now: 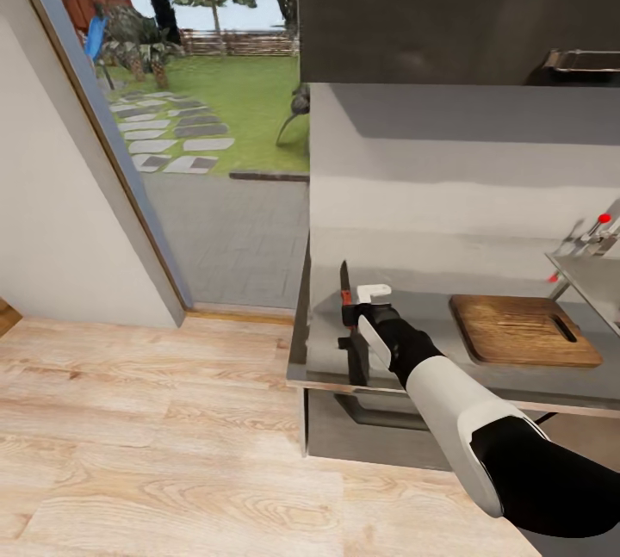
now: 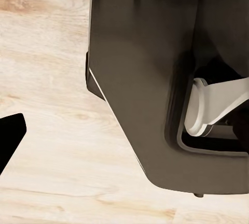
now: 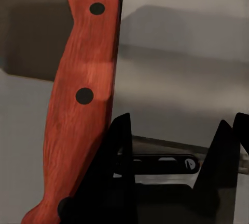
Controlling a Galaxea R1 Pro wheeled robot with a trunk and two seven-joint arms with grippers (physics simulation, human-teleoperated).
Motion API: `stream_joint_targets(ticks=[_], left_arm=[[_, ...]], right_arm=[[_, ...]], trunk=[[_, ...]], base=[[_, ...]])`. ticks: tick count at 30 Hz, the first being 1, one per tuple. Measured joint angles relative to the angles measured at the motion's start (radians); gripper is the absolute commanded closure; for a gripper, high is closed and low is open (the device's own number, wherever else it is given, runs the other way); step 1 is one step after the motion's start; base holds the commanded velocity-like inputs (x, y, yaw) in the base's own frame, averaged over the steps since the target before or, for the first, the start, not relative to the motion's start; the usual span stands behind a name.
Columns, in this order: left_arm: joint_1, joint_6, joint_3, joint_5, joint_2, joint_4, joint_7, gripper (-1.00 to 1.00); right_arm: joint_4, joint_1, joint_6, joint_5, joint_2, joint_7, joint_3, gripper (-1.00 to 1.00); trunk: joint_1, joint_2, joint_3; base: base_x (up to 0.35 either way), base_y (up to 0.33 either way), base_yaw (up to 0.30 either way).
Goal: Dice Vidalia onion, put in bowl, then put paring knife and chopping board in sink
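Right gripper (image 1: 349,316) at paring knife (image 3: 78,115), countertop's (image 1: 413,372) left end.
Fingers spread, handle apparently outside them; riveted red-orange wood grain. Left claw: cannot tell.

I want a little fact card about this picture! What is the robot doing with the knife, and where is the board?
knife: red handle, dark blade, lying on the countertop near its left end
right gripper: at the knife handle, fingers open, one finger beside the handle, not clamped on it
board: brown wood, flat on the countertop, to the right of the knife
sink: at the right edge, tap with red knob
floor: light wood
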Motion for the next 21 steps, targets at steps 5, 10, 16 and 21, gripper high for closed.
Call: stream_joint_targets(ticks=[5, 10, 16, 21], left_arm=[[0.0, 0.0, 0.0, 0.0, 0.0, 0.0, 0.0, -1.0], [0.0, 0.0, 0.0, 0.0, 0.0, 0.0, 0.0, -1.0], [0.0, 0.0, 0.0, 0.0, 0.0, 0.0, 0.0, -1.0], [0.0, 0.0, 0.0, 0.0, 0.0, 0.0, 0.0, -1.0]], right_arm=[[0.0, 0.0, 0.0, -0.003, 0.0, 0.001, 0.0, -1.0], [0.0, 0.0, 0.0, -0.003, 0.001, 0.0, 0.0, -1.0], [0.0, 0.0, 0.001, 0.0, 0.001, 0.0, 0.0, -1.0], [0.0, 0.0, 0.0, -0.002, 0.001, 0.0, 0.0, -1.0]], trunk=[[0.0, 0.0, 0.0], [0.0, 0.0, 0.0], [0.0, 0.0, 0.0], [0.0, 0.0, 0.0]], base=[[0.0, 0.02, 0.0], [0.019, 0.053, 0.0], [0.078, 0.138, 0.0], [0.104, 0.077, 0.0]])
